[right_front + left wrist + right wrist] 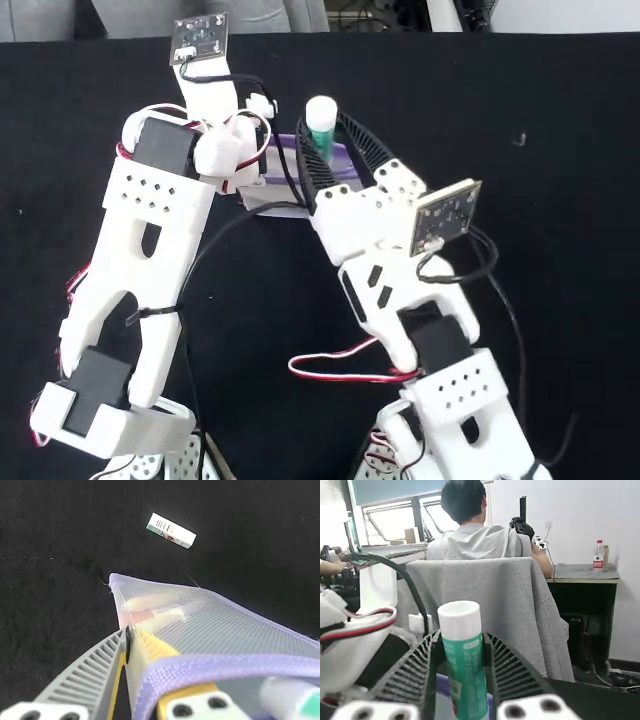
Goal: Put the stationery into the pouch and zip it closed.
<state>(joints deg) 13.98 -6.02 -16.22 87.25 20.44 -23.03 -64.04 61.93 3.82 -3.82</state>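
The left end effector (132, 636) was clamped on the pouch (215, 625). Its grey ribbed finger and its yellow finger were pressed together over one end of the purple-trimmed mouth, and one corner of the translucent, striped pouch pointed away from the wrist above the black tabletop (560, 300). Through the pouch wall near that corner some pale and reddish shapes showed, too blurred to name. The right end effector (462, 639) was closed around the glue stick (464, 675), its two black ribbed fingers gripping the green body on either side, with the white cap standing upright above the fingertips. In the high view the glue stick stood directly over the pouch's purple rim, between the two arms near the far side of the tabletop, and the two end effectors were just beside each other. In the left wrist view a white and green end of the glue stick lay against the purple trim at the pouch's mouth; whether it was inside the opening could not be told. A white block (171, 530), with dark bars printed at one end, lay flat on the tabletop beyond the pouch's corner, apart from the pouch and touching neither end effector. Red, white and black cables (330, 365) looped from both arms over the tabletop.
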